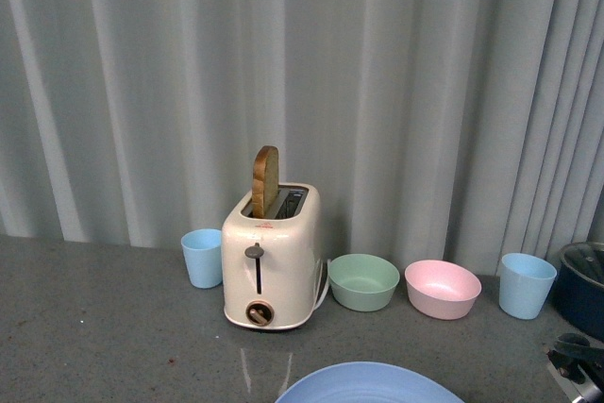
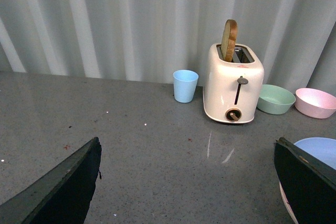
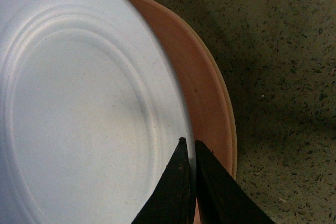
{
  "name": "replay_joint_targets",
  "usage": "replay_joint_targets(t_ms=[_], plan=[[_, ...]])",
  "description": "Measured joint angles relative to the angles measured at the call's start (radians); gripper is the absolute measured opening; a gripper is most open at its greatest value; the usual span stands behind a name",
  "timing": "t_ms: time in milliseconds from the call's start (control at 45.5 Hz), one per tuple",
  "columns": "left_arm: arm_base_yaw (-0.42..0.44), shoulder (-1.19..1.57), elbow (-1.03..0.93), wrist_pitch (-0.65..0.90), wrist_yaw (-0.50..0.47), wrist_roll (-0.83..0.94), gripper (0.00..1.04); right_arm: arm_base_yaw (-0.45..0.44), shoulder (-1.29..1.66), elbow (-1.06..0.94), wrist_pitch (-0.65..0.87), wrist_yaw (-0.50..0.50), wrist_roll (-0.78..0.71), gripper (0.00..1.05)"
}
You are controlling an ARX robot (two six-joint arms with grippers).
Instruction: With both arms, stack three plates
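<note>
The light blue plate (image 3: 79, 108) fills most of the right wrist view. My right gripper (image 3: 190, 148) is shut on its rim, one finger on top and one underneath. The blue plate lies over a pink plate (image 3: 207, 93), offset so that a crescent of pink shows beside it. A thin tan edge (image 3: 231, 124) runs along the pink plate's outer side; I cannot tell if it is a separate plate. In the front view only the blue plate's far rim (image 1: 368, 382) shows at the bottom edge. My left gripper (image 2: 186, 182) hangs open over bare counter, the blue plate (image 2: 321, 150) just beyond one finger (image 2: 307, 182).
At the back stand a cream toaster (image 1: 271, 257) with a bread slice in it, a light blue cup (image 1: 202, 257), a green bowl (image 1: 363, 280), a pink bowl (image 1: 442, 288), another blue cup (image 1: 526, 284) and a dark pot (image 1: 585, 290). Grey curtain behind.
</note>
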Motion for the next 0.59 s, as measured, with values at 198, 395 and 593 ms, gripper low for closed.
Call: replay_joint_targets(t_ms=[198, 395, 593], plan=[[0.0, 0.0, 0.0, 0.0, 0.0, 0.0, 0.98, -0.023, -0.008, -0.005, -0.023, -0.008, 0.0, 0.33], [0.0, 0.0, 0.0, 0.0, 0.0, 0.0, 0.98, -0.082, -0.134, -0.092, -0.051, -0.035, -0.029, 0.74], [0.0, 0.0, 0.0, 0.0, 0.0, 0.0, 0.98, -0.168, -0.361, -0.176, -0.114, -0.069, -0.045, 0.97]])
